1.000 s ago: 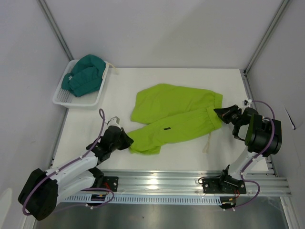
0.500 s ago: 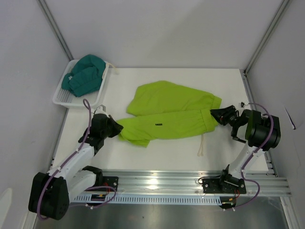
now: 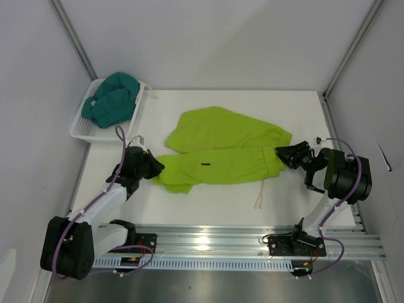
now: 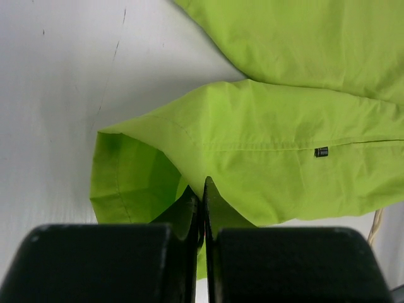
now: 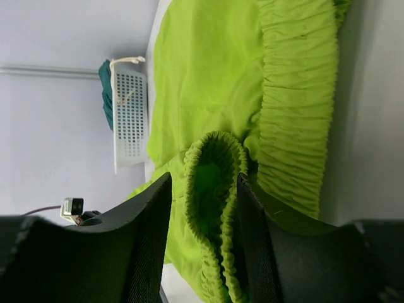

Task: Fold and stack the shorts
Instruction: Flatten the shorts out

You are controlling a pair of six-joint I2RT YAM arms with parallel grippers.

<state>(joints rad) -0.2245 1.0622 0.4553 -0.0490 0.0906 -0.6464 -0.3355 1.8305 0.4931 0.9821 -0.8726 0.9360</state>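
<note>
- Claws first: my left claw (image 4: 203, 189) is clamped on the hem of one leg of the green shorts (image 4: 278, 164), with fabric pinched between the closed fingers.
- My right claw (image 5: 203, 183) stands parted around a raised fold of waistband. The fold touches one finger and clears the other, so I judge nothing is gripped there.
- Green shorts lie on the table (image 3: 208, 202) between my two claws, with the near leg stretched sideways and the other half fanned out behind it. No neat fold is made yet.
- The drawstring (image 3: 260, 196) trails toward the near edge, just beside my right claw.
- Risk: with only the left end held, any pull leftward would drag the whole garment and bunch it.
- Risk: the waistband fold could catch on a right finger as that claw backs off, lifting the edge askew. The loose drawstring could snag too.
- Far left, the teal shorts (image 3: 113, 98) sit bunched in the basket (image 3: 85, 131), waiting to be folded.
</note>
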